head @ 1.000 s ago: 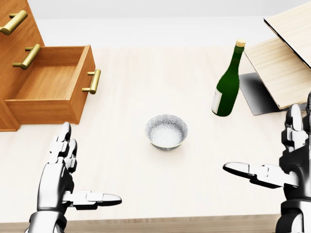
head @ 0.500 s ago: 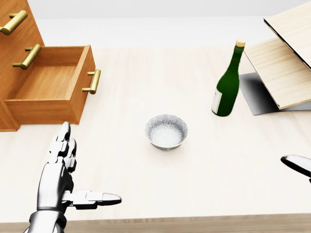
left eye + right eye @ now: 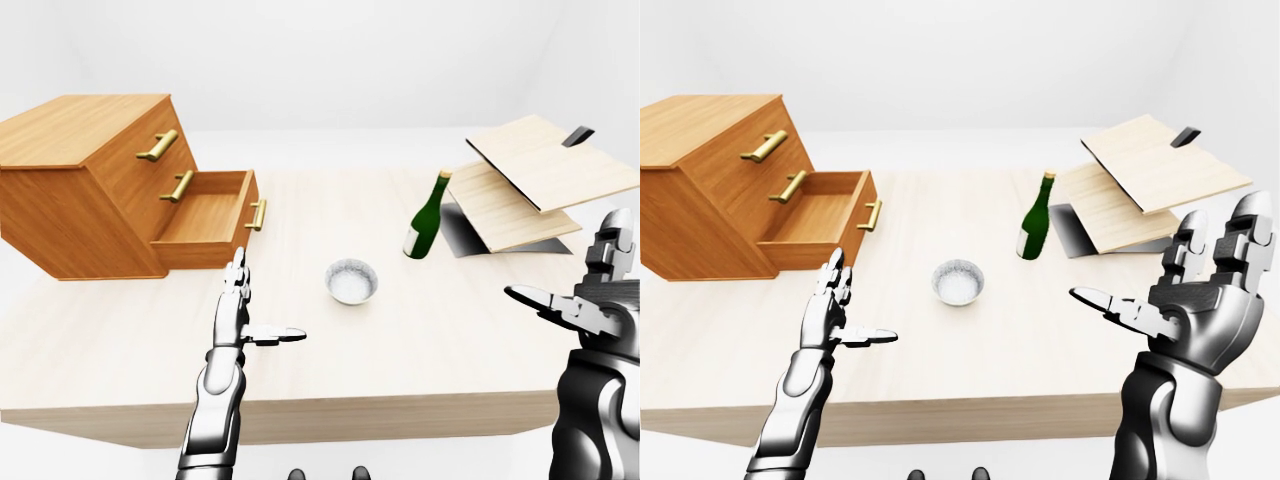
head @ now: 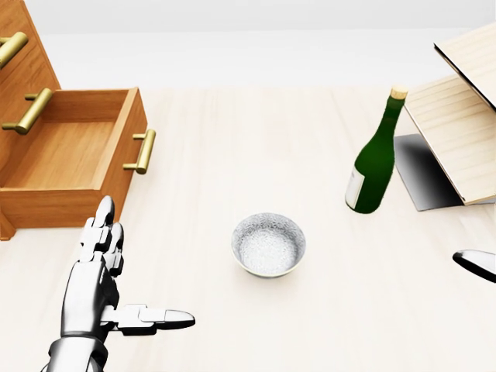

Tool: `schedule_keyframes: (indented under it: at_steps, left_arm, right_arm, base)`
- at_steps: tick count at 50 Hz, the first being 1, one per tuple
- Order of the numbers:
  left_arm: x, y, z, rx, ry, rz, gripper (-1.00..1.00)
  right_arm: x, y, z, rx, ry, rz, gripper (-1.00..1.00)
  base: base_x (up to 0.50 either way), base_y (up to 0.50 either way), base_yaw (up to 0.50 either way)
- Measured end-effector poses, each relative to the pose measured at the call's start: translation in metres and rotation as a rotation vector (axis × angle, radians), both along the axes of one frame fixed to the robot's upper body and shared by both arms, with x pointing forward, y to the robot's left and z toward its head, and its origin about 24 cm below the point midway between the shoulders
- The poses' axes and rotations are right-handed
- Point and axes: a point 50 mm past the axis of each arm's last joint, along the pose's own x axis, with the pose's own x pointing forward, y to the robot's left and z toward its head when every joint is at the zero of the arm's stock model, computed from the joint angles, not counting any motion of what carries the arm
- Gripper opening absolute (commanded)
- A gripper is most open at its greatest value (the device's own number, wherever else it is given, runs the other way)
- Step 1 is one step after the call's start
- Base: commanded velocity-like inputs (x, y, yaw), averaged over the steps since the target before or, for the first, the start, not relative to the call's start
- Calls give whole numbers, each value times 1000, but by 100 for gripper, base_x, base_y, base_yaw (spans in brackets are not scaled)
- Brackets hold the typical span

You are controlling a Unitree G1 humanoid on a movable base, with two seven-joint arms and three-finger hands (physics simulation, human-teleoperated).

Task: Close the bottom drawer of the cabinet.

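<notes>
A wooden cabinet (image 3: 80, 180) stands at the left of the table. Its bottom drawer (image 4: 70, 155) is pulled out, empty, with a brass handle (image 4: 142, 151) on its face. My left hand (image 4: 105, 287) is open, fingers pointing up the view, thumb out to the right, hovering below the drawer's near corner and apart from it. My right hand (image 3: 1200, 280) is open and raised at the right, well away from the cabinet; only its thumb tip (image 4: 477, 263) shows in the head view.
A grey bowl (image 4: 268, 245) sits mid-table. A green bottle (image 4: 376, 159) stands upright to its right. Stacked tilted wooden boards (image 3: 530, 180) lie at the far right. The table's near edge (image 3: 300, 415) runs below my hands.
The head camera has moved: the whole picture shifted down and spread slightly outward. My right hand has gone out of the head view to the right, leaving only its thumb tip. The left hand holds its pose.
</notes>
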Motion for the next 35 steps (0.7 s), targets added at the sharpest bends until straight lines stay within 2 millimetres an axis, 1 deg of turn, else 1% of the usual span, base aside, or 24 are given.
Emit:
schedule_keyframes:
  at_steps: [31,35]
  left_arm:
    - [1,0,1,0,-5,2,100]
    - [1,0,1,0,-4,3,100]
  right_arm:
    - [2,2,-1,-8,4,15,100]
    - [2,2,-1,-7,7,17,100]
  base:
    - [23,0,0]
    - [2,0,0]
